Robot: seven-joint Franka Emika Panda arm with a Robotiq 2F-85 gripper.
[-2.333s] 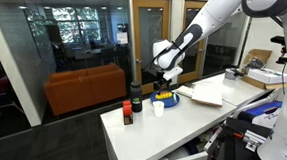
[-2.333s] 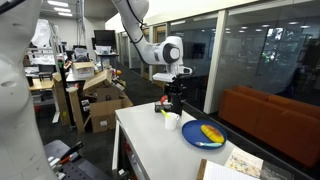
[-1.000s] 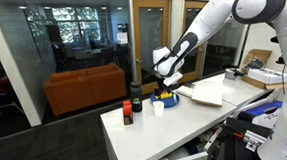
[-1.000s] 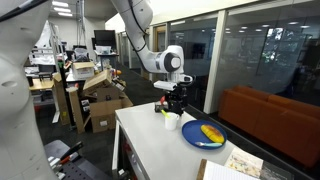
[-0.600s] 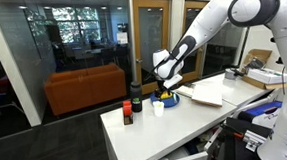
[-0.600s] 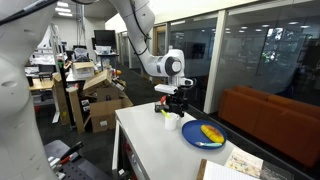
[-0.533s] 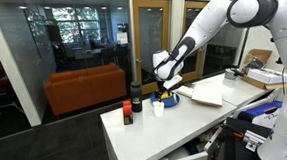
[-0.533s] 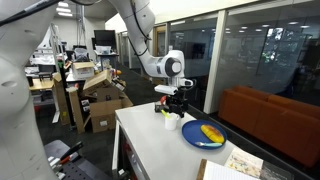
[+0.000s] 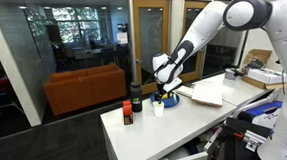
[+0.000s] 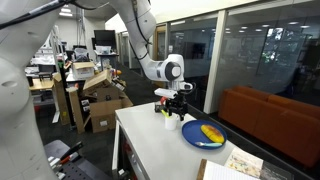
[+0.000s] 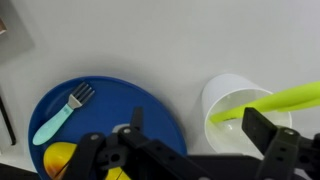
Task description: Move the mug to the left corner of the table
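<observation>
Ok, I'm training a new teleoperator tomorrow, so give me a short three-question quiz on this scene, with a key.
1. True or false: the mug is empty.
2. What lies on the blue dish in the wrist view? A) a teal fork B) a knife C) a sponge
3. Fill in: the gripper is ___ (open or shut).
Key: 1 false, a yellow-green stick-like item pokes out of it. 2 A. 3 open, holding nothing.
</observation>
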